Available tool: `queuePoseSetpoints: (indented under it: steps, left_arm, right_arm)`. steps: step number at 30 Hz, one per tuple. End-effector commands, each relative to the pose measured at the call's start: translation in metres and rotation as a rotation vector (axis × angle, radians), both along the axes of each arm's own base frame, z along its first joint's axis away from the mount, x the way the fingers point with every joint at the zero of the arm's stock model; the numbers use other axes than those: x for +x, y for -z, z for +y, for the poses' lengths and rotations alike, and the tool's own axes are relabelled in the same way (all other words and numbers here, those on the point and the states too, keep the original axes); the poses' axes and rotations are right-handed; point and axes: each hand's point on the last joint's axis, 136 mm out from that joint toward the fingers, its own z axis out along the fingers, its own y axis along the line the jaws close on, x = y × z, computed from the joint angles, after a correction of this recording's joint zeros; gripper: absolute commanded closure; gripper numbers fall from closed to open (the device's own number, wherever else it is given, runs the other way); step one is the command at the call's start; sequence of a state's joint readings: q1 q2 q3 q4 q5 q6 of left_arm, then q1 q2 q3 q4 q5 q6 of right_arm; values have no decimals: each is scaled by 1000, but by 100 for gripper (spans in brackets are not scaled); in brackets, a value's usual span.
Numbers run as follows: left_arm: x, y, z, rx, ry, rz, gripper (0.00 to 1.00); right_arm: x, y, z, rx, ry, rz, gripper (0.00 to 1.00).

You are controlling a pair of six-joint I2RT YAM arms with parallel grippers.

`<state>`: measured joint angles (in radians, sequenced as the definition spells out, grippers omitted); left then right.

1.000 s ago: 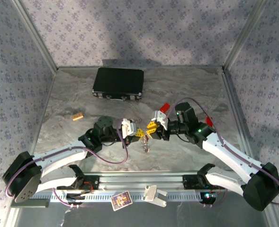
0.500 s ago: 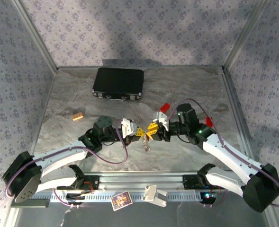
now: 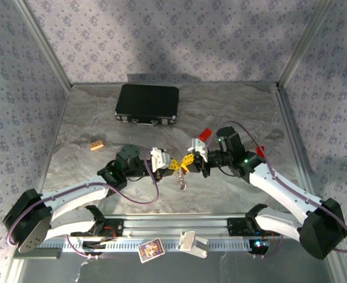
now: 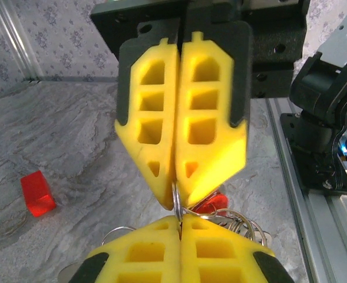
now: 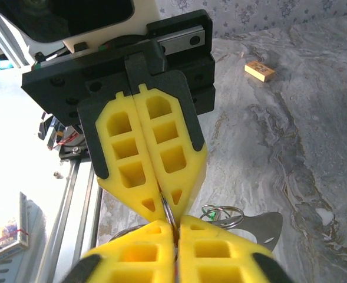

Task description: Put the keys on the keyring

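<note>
Both clamping keyring (image 5: 222, 212), left pincer (image 3: 175, 165), right pincer (image 3: 187, 163)

From above, the keyring (image 3: 181, 180) is too small to tell its links or any key on it. In the left wrist view the red key (image 4: 213, 203) is mostly hidden behind the right gripper (image 4: 177, 199). The ring's top vanishes between its fingertips, and the left gripper (image 4: 179, 223) is cut off at the bottom edge.
</note>
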<state>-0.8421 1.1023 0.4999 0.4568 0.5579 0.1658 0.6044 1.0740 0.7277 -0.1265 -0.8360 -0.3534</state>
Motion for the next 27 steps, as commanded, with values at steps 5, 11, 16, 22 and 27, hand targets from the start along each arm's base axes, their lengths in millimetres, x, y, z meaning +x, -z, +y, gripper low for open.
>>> queuePoseSetpoints:
  steps: [5, 11, 16, 22, 27]
  left_arm:
    - [2, -8, 1, 0, -17, -32, 76]
    - [3, -2, 3, 55, -21, -41, 75]
    - [1, -3, 2, 69, -1, -38, 76]
    - [-5, -10, -1, 59, 34, -37, 78]
    - [-5, -9, -1, 73, 42, -37, 85]
  right_arm:
    - [-1, -12, 1, -34, -36, -56, 100]
    - [-4, -4, -4, -155, -47, -103, 100]
    - [-4, 3, -4, -242, -62, -143, 100]
    - [-3, 6, 0, -294, -74, -168, 100]
    - [-6, 1, 5, -286, -96, -177, 100]
